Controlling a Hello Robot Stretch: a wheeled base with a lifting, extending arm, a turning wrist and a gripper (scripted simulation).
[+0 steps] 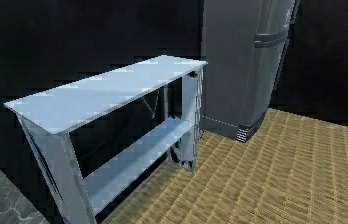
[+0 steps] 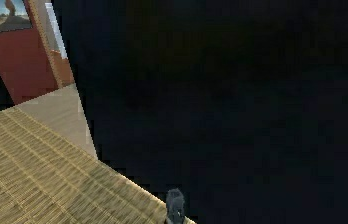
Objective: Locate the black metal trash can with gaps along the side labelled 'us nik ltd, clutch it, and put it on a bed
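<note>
A short dark grey stub (image 2: 175, 206) rises from the arm side view's bottom edge, just right of the middle. It stands over the woven floor (image 2: 42, 165) where that floor meets a large black wall (image 2: 232, 90). I cannot tell what the stub is.
A pale blue table (image 1: 102, 92) with a lower shelf (image 1: 132, 160) stands close ahead in the forward view. A tall grey fridge (image 1: 244, 60) is behind it on the right. Woven floor (image 1: 282, 170) runs to the right. In the arm side view a red wall (image 2: 27, 62) with a picture (image 2: 7, 14) shows at upper left.
</note>
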